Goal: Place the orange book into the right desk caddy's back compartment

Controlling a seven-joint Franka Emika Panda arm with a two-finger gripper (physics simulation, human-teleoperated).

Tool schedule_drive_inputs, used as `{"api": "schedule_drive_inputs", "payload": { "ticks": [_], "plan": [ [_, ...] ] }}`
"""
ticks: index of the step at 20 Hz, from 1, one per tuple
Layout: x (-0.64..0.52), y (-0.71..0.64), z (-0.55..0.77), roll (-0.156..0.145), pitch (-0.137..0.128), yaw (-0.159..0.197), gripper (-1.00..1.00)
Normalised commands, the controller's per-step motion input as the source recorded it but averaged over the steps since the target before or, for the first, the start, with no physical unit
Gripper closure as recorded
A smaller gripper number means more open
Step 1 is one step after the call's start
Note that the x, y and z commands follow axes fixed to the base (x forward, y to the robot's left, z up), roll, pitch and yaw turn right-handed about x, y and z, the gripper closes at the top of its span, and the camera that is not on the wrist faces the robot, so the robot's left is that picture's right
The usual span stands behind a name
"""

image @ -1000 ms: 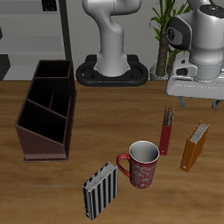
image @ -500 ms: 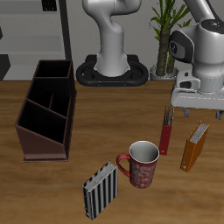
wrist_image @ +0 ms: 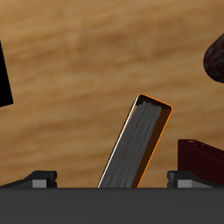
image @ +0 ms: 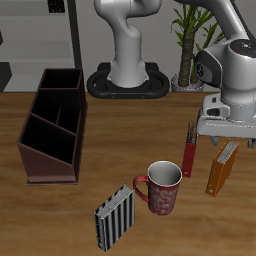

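Orange book: the orange book (image: pixel 222 166) stands upright on the table (image: pixel 120 130), slightly tilted, pale page edges showing; in the wrist view its top edge (wrist_image: pixel 140 140) lies between the two finger bases.
Pincer: the pincer (image: pixel 229 142) hangs directly above the orange book, fingers pointing down, one on each side of its top; spread wide enough to straddle the book, no contact visible.
Red book: the red book (image: pixel 190 147) stands upright just beside the orange book, on the side toward the table's middle; its dark red cover (wrist_image: pixel 203 164) shows close by the orange book in the wrist view.
Mug: a patterned red mug (image: pixel 162 186) stands nearer the table's front edge than the red book, near both books but apart from them.
Striped book: a black-and-white striped book (image: pixel 115 217) stands tilted near the front edge, just beside the mug's handle.
Obstructions: the red book is the closest neighbour to the pincer; the mug and striped book lie on the table between the books and the caddy, toward the front.
Right desk caddy: the dark brown caddy (image: pixel 55 125) sits well apart from the books, at the opposite end of the table.
Back compartment: the back compartment (image: pixel 62 79) shows nothing inside.
Front sections: likewise nothing visible in them.
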Motion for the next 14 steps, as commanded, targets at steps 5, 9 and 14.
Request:
{"api": "schedule_drive_inputs", "payload": {
  "ticks": [5, 9, 14],
  "plan": [
    [0.07, -0.05, -0.3, -0.002, 0.047, -0.008, -1.0],
    [0.03, -0.07, -0.2, -0.015, 0.026, 0.014, -1.0],
    [0.1, -0.18, -0.26, -0.015, 0.051, 0.008, -1.0]
  ]
}}
